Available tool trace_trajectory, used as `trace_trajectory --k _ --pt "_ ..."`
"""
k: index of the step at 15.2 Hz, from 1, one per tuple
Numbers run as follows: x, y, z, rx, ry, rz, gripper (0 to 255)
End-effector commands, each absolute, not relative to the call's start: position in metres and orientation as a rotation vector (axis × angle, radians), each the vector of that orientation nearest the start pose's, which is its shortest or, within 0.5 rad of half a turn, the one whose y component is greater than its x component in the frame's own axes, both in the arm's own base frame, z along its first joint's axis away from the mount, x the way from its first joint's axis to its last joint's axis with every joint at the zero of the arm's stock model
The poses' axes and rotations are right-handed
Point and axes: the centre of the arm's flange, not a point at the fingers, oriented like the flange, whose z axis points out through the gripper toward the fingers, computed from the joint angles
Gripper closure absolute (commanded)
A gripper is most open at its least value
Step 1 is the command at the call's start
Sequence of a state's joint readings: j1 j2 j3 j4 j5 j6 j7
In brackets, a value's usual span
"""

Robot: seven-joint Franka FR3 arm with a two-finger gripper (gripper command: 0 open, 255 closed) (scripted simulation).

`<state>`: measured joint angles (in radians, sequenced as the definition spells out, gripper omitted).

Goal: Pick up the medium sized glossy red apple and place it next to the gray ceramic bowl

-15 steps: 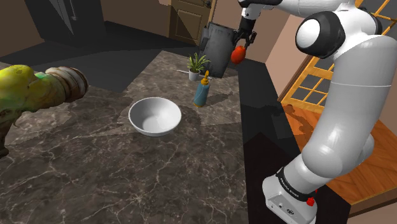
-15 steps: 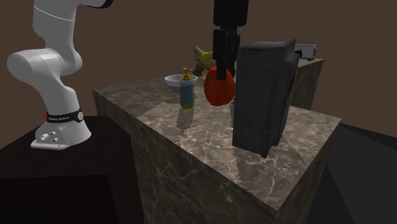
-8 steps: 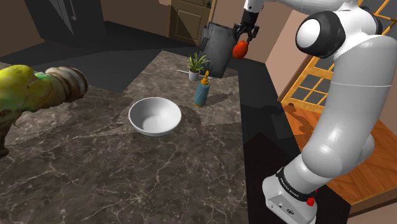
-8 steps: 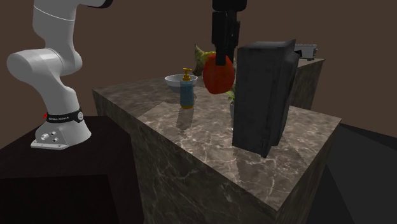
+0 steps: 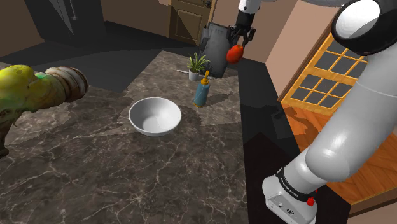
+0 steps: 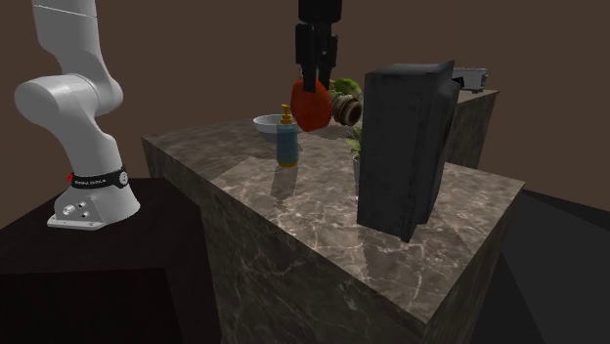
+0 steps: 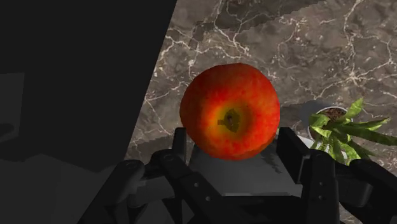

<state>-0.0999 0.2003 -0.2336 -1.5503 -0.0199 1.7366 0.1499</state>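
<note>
A glossy red apple (image 7: 230, 119) sits clasped between my black fingers, held high above the dark marble counter (image 5: 159, 159). My gripper (image 5: 236, 46) is shut on the apple (image 5: 234, 53) in front of a tall black box (image 5: 217, 49) at the counter's far end. From the second exterior view the apple (image 6: 311, 106) hangs under the gripper (image 6: 313, 90), above the blue bottle (image 6: 286, 143). The pale grey bowl (image 5: 154, 116) rests mid-counter, well toward the shoulder view's lower left of the apple.
A small potted plant (image 5: 196, 65) and a blue bottle (image 5: 202, 90) with a yellow pump stand between the black box and the bowl. A large green and brown object (image 5: 35, 92) sticks in from the shoulder view's left. Wooden floor and a lattice door (image 5: 318, 76) lie beyond the counter.
The arm has swung, carrying the apple toward the shoulder view's left, off the black box's side and over toward the blue bottle. The grip has stayed closed.
</note>
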Motion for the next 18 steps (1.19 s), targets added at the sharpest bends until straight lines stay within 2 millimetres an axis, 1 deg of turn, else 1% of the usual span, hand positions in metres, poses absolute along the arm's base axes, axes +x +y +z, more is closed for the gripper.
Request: trace_trajectory --k 1,7,8,9,18 --pt "0.582 -0.169 0.533 -3.116 0.757 0.023 255" --pt "0.554 -0.095 0.533 -3.116 0.757 0.023 255" --pt "0.558 -0.105 0.532 -3.116 0.755 0.022 255" --pt "0.558 -0.105 0.532 -3.116 0.755 0.022 0" --pt "0.503 -0.096 0.418 -3.104 0.947 -0.194 0"
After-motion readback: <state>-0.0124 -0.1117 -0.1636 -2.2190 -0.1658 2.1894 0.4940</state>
